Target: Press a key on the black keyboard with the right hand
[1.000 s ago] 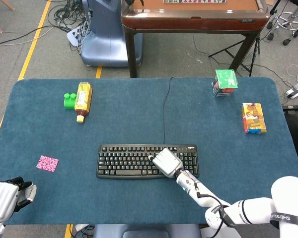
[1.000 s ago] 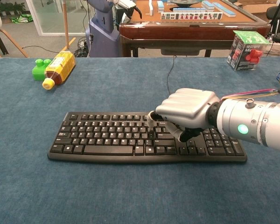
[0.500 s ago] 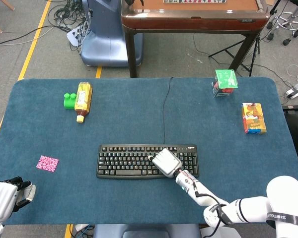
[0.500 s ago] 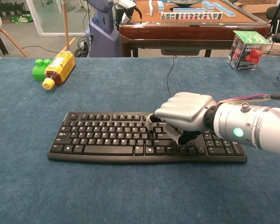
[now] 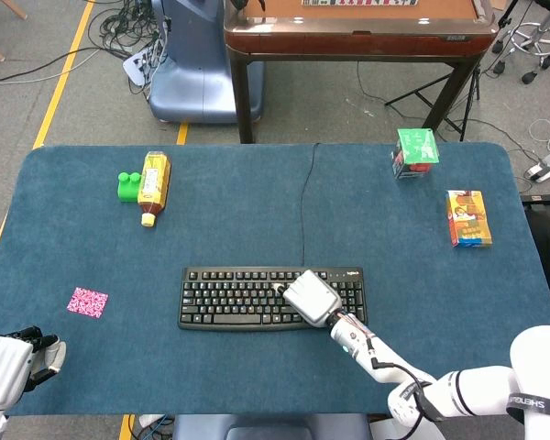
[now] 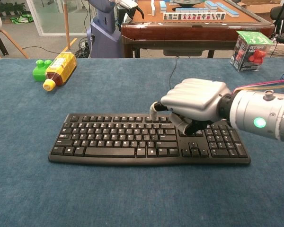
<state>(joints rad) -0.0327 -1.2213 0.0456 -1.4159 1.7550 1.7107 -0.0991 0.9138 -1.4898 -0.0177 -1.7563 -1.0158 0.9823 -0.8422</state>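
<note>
Black keyboard (image 6: 146,140), flat and matte with rows of small keys, lies mid-table on the napped blue cloth (image 5: 257,211). Since half a second ago the right hand (image 6: 193,103) has lifted; its smooth silver shell now hangs above the right-hand keys, fingers curled in on nothing. The left hand (image 5: 14,362) hovers above the table's near edge, fingers curled, unchanged.

The keyboard (image 5: 271,298) lies near the front middle of the bench (image 5: 257,202), with the right hand (image 5: 311,298) above its right half and the cable (image 5: 303,206) running from its back edge to the far side. Far left lie a bottle (image 5: 153,187) with a toy block (image 5: 126,186) touching its left side, and a small card (image 5: 88,302) sits left of the keyboard. Two boxes (image 5: 414,152) (image 5: 467,218) stand far right, and the left hand (image 5: 14,364) hovers above the front left corner.
</note>
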